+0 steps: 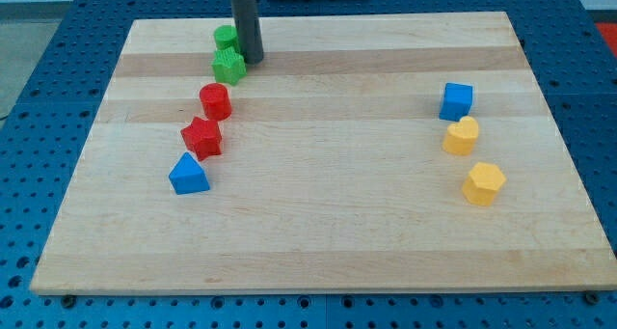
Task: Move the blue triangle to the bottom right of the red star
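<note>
The blue triangle (189,175) lies on the wooden board at the view's left, just below and left of the red star (202,137); the two nearly touch. My tip (253,59) is near the view's top, right beside the green star (229,67), well above and right of the blue triangle and the red star.
A red cylinder (215,101) sits above the red star. A green cylinder (226,38) is at the top, left of the rod. At the view's right are a blue cube (457,101), a yellow heart (462,136) and a yellow hexagon (484,183).
</note>
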Motion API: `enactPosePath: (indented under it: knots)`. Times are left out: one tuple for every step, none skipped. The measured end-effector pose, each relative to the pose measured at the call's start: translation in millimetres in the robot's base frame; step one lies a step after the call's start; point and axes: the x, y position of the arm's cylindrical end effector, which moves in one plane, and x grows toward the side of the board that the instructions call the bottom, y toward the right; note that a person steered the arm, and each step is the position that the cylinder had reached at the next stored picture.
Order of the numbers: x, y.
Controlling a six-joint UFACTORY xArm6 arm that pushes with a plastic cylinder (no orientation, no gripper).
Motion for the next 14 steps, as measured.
enactPosePath:
  knots:
    - [8.4, -0.4]
    - [18.7, -1.5]
    - [70.0, 21.6]
    - [183.4, 27.6]
    - [263.3, -17.7]
    - [279.4, -106.2]
    - [236.0, -124.7]
    - [243.2, -67.8]
    - [241.6, -35.7]
    - [241.9, -69.2]
    - [225.2, -120.1]
    - [217.1, -85.1]
    - [231.4, -5.0]
    - [228.1, 25.8]
